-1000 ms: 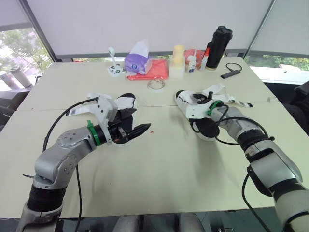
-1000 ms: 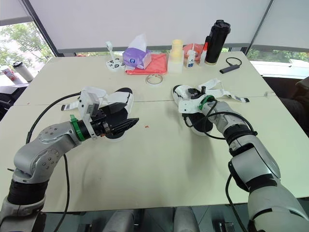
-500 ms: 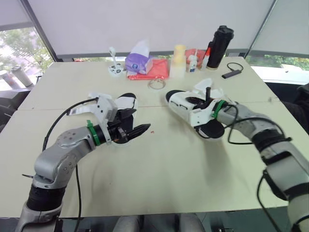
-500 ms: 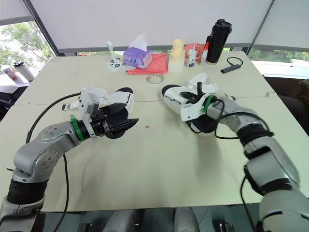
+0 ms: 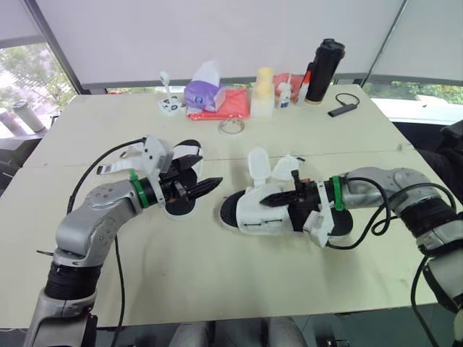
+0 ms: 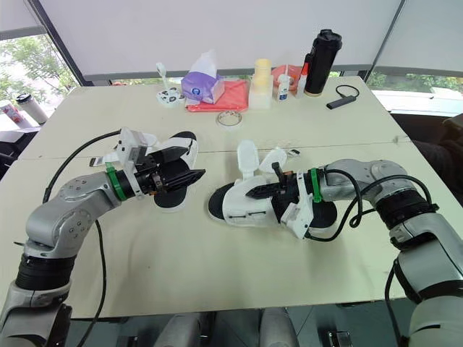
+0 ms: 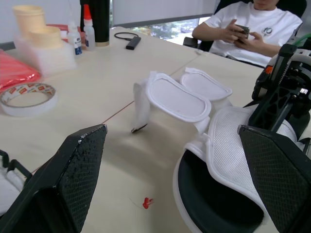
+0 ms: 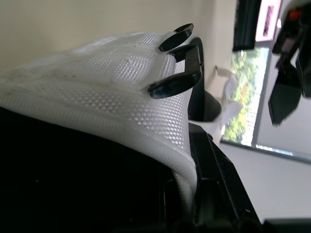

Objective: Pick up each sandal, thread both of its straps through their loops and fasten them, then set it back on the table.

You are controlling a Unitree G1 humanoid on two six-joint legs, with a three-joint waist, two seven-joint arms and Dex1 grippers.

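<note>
**Inspector:** What is the right pincer [image 5: 278, 198] doing?

**Assistant:** It is gripping the white upper of the held sandal [image 5: 249, 215]. The fingers are apparently clamped across the mesh, though the wrist view is too close to be certain. The sandal's sole is held a little above the counter [image 5: 217, 282], with its far end pointing away from the wrist.

**Inspector:** Why there?

**Assistant:** In my judgement it is presenting the sandal to the left pincer [image 5: 205, 187]. That pincer is facing it with fingers spread wide, near but not touching. The straps [image 5: 258, 165] are standing unfastened just beyond the right fingertips, within reach for threading.

**Inspector:** And the other one?

**Assistant:** The second sandal [image 5: 179, 208] is lying directly beneath the left pincer, not gripped.
</note>
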